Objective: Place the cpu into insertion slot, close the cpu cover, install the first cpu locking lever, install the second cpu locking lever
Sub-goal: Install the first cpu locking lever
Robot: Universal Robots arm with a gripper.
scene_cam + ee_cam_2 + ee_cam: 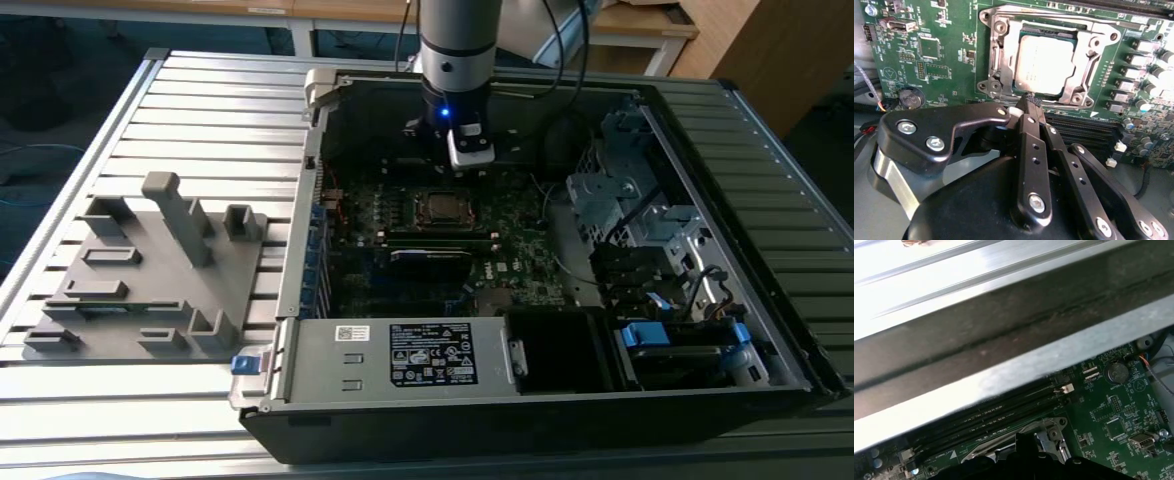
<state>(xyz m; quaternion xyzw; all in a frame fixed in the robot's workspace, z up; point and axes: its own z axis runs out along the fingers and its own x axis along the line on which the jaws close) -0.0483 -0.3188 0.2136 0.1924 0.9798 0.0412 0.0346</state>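
Access around the insertion slot (442,208): open from above, hemmed at the sides.

Memory slots (1089,131) lie just beside the insertion slot, low and flat. The drive cage (627,200) stands well apart toward the exterior view's right; the power supply box (400,355) stands well apart nearer the camera. The case wall (1004,370) rises near the slot's far side. The pincer (1029,102) occupies the space directly above the slot's edge.
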